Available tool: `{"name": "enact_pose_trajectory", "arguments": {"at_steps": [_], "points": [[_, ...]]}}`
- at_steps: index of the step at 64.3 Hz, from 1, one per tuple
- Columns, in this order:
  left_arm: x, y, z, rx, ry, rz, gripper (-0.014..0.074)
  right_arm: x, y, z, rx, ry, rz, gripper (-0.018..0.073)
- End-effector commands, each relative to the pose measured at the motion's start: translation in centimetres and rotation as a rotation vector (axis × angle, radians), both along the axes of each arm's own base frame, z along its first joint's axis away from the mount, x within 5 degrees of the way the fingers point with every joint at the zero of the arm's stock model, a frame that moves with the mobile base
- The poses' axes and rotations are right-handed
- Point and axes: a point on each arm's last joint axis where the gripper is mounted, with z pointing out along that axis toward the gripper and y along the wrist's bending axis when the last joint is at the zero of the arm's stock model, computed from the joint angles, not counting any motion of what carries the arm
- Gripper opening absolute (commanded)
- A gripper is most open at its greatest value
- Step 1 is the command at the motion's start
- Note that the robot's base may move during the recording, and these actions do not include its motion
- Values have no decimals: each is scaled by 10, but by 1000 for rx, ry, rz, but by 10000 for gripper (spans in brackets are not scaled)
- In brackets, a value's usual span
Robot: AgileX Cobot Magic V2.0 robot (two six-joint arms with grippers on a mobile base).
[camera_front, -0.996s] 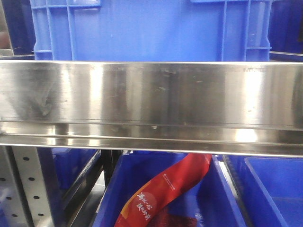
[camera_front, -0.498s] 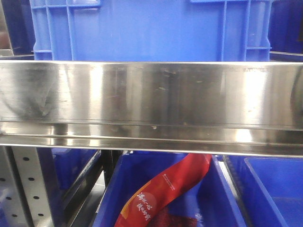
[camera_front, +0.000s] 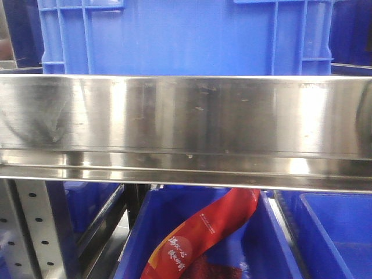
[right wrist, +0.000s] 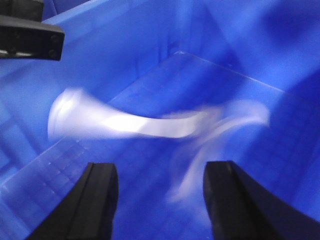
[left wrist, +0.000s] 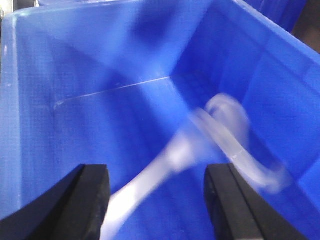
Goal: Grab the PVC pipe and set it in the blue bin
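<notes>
Both wrist views look down into a blue bin (left wrist: 75, 60), and both are blurred by motion. Off-white curved PVC pipe pieces lie on its floor. In the left wrist view one long piece (left wrist: 165, 165) runs up between my fingers and a looped piece (left wrist: 227, 125) lies to its right. My left gripper (left wrist: 157, 200) is open and empty above them. In the right wrist view a broad white piece (right wrist: 125, 125) and a thinner one (right wrist: 200, 165) lie ahead of my right gripper (right wrist: 160, 200), which is open and empty inside the bin (right wrist: 125, 55).
A black part of the other arm (right wrist: 30, 37) shows at the top left of the right wrist view. The front view shows a blue crate (camera_front: 186, 35) on a steel shelf rail (camera_front: 186, 116), and lower blue bins, one holding a red packet (camera_front: 203, 232). No gripper shows there.
The front view is almost unchanged; only a dark reflection has grown at the right end of the steel rail.
</notes>
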Motion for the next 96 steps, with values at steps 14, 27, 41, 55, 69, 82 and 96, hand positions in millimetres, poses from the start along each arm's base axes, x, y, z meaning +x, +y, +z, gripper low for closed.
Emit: {"name": "enact_pose_trajectory", "arguments": {"at_steps": [14, 27, 41, 55, 69, 82, 96], "points": [[-16, 3, 24, -48, -57, -8, -110, -18, -3, 24, 17, -80, -3, -162], [-24, 5, 32, -61, -89, -11, -111, -27, -4, 24, 24, -75, -1, -168], [-58, 5, 30, -132, -227, -38, -111, -70, -19, 27, 90, -299, -106, -168], [-95, 25, -13, -232, -326, -2, -111, -124, -37, -7, 116, -441, -204, -168], [-149, 54, -51, -235, -339, 12, -111, -175, -45, -40, 118, -451, -205, -168], [-180, 71, -55, -274, -426, 18, -111, -200, -50, -39, 138, -524, -208, -168], [-187, 74, -48, -293, -463, 18, -111, -205, -50, -36, 143, -545, -208, -168]]}}
